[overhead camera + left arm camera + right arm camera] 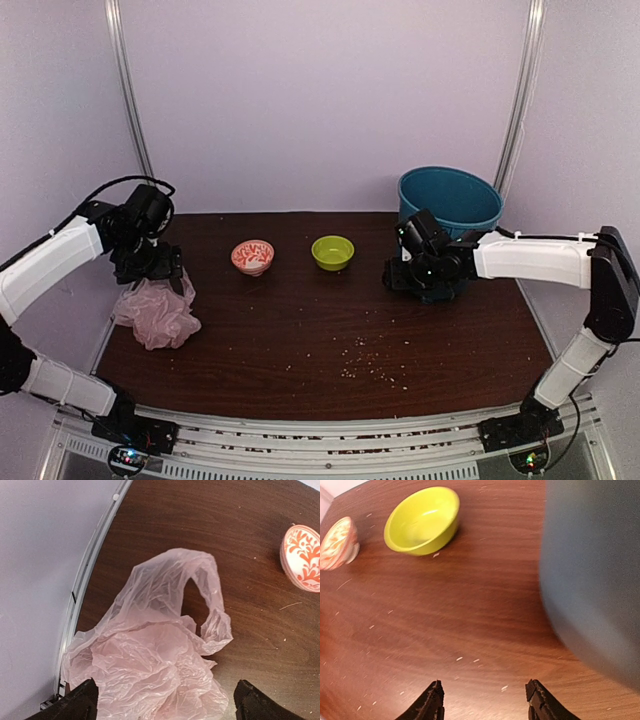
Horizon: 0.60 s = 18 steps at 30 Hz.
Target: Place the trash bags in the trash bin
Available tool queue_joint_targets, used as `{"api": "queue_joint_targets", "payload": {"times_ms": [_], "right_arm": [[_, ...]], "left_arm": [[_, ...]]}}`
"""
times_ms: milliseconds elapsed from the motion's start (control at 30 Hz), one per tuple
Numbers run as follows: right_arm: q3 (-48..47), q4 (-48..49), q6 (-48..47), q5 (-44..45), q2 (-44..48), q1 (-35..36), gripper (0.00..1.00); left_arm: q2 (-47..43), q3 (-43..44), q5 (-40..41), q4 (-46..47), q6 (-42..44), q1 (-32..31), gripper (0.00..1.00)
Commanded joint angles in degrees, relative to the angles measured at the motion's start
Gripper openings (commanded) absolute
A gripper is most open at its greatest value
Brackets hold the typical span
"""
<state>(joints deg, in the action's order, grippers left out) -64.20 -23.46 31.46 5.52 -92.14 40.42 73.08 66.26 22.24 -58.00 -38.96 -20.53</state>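
Tabletop (300, 340) of dark brown wood fills the space between pale walls, with both arm bases at its near edge; at its far right corner stands the trash bin (450, 197), a teal-blue round bucket, upright, its mouth open to the top and nothing visible inside from above; in the right wrist view its wall (595, 580) looms blurred on the right. The trash bag (157, 313), pale pink, thin and crinkled, lies bunched on the table at the far left, close to the table's left edge and well apart from the bin; one handle loop stands up from the heap (155, 670). The left gripper (150, 265) hangs just above the bag, its jaws spread wide on either side of the plastic and holding nothing (165, 702). The right gripper (425, 275) sits low in front of the bin, just beside its wall; its jaws stand partly apart over bare wood, empty (485, 700). Between the arms, towards the back, sit two small bowls near each other: a lime-green bowl (332, 252) (422, 521) and, to its left, a red-and-white patterned bowl (252, 256) (303, 557); pale crumbs (365, 360) dot the near middle.
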Motion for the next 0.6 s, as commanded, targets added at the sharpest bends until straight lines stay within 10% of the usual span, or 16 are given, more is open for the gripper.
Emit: {"api": "queue_joint_targets", "payload": {"times_ms": [0, 367, 567], "right_arm": [[1.09, 4.41, -0.22, -6.18, 3.21, 4.8, 0.57], [-0.17, 4.91, -1.51, -7.52, 2.14, 10.67, 0.59], [0.17, 4.92, -2.75, -7.23, 2.04, 10.67, 0.59]], "left_arm": [[0.03, -2.83, -0.98, 0.44, -0.91, 2.48, 0.98], [4.5, -13.25, -18.54, 16.31, -3.02, 2.54, 0.89], [13.38, -8.47, -25.86, 27.02, -4.51, -10.12, 0.79]]}}
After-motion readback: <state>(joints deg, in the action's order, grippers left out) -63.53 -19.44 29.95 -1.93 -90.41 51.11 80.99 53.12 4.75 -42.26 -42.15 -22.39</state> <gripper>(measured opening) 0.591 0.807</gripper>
